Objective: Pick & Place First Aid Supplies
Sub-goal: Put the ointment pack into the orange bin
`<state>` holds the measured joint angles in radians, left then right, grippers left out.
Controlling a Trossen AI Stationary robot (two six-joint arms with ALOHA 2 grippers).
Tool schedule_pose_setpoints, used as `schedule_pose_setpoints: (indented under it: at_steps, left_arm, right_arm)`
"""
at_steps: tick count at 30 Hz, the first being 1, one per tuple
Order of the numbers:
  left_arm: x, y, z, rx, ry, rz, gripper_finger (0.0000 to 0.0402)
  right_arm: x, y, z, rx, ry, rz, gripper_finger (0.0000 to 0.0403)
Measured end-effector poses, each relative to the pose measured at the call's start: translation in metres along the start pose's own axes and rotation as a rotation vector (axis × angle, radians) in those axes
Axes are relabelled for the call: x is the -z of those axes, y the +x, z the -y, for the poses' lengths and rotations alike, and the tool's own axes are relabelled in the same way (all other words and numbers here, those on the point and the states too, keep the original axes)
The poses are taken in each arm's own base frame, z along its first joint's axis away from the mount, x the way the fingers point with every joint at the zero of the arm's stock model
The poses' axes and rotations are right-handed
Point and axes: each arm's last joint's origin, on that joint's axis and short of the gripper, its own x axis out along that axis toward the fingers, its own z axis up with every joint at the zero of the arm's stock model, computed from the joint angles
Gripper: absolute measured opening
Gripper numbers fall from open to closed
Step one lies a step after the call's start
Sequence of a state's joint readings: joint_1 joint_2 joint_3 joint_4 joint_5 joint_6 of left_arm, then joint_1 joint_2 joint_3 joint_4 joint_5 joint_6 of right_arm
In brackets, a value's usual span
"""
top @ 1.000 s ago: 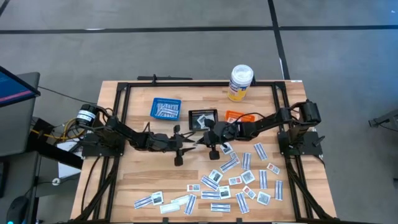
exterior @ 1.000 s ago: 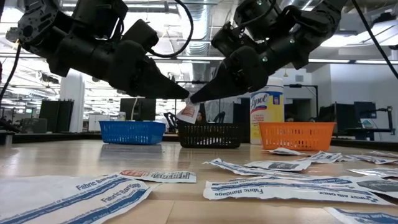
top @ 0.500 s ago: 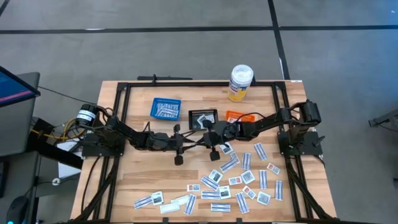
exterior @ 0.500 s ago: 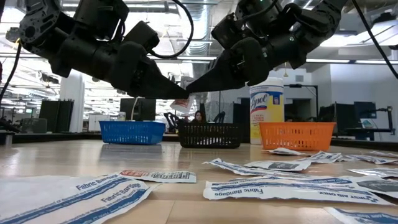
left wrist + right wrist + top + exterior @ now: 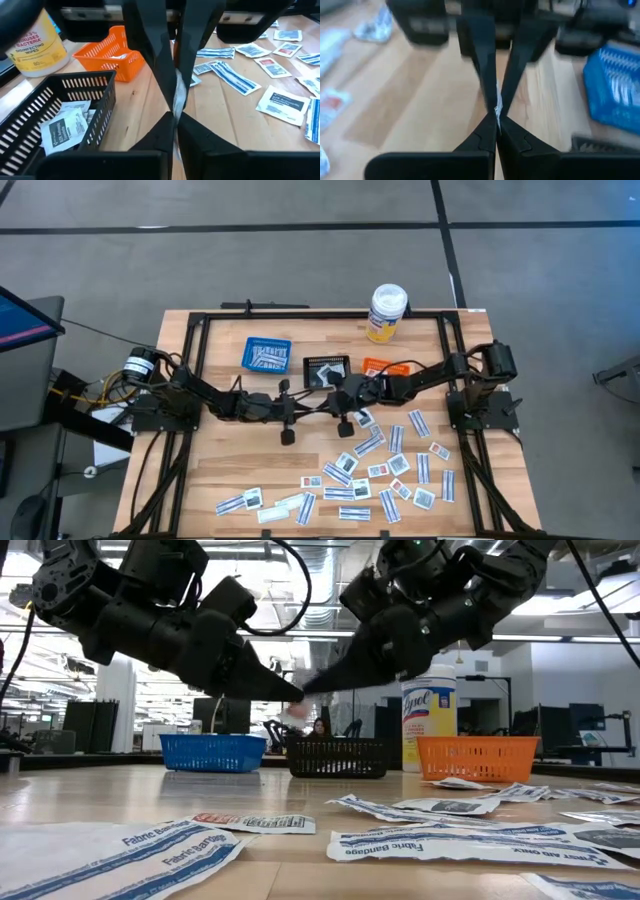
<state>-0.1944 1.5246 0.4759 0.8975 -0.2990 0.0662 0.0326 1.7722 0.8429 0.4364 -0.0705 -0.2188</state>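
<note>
Here the left gripper (image 5: 309,409) and the right gripper (image 5: 322,406) meet tip to tip above the table (image 5: 220,470), in front of the black basket (image 5: 326,369). Both sets of fingers are pressed together on one small white packet (image 5: 178,95), held in the air between them. Other first aid packets (image 5: 375,470) lie scattered over the table's front and right side.
</note>
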Motion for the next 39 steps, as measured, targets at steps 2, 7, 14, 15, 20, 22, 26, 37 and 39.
schedule_pose_setpoints:
  at_steps: [2,7,14,15,20,22,26,37,39]
  left_arm:
    - [0.0,0.0,0.0,-0.005,0.0,-0.002,0.0024]
    - [0.0,0.0,0.0,-0.004,0.0,0.0,0.0013]
    - [0.0,0.0,0.0,-0.005,0.0,-0.002,0.001]
    - [0.0,0.0,0.0,-0.012,0.0,-0.002,0.0013]
    - [0.0,0.0,-0.001,-0.04,0.001,-0.005,0.0024]
    - [0.0,0.0,-0.001,-0.026,0.001,-0.004,0.0032]
    - [0.0,0.0,0.002,0.048,-0.003,0.0,0.0058]
    - [0.001,0.0,0.002,0.07,-0.027,-0.005,0.0125]
    - [0.001,0.0,0.002,0.069,-0.027,-0.006,0.0126]
  right_arm:
    - [0.005,0.0,0.0,0.034,0.002,-0.045,0.0]
    - [0.008,0.0,0.002,0.088,0.004,-0.086,0.0001]
    - [-0.004,-0.01,0.004,0.115,0.07,-0.046,0.0001]
    - [-0.007,-0.014,0.005,0.129,0.084,-0.049,0.0001]
    - [-0.019,-0.032,0.005,0.108,0.097,-0.047,0.0001]
    - [-0.02,-0.034,0.001,0.043,0.094,-0.042,0.0001]
    - [-0.017,-0.026,-0.008,-0.023,0.028,-0.036,0.0001]
    - [-0.013,-0.005,-0.013,-0.028,-0.044,-0.019,0.0001]
    - [-0.013,-0.005,-0.013,-0.027,-0.044,-0.02,0.0001]
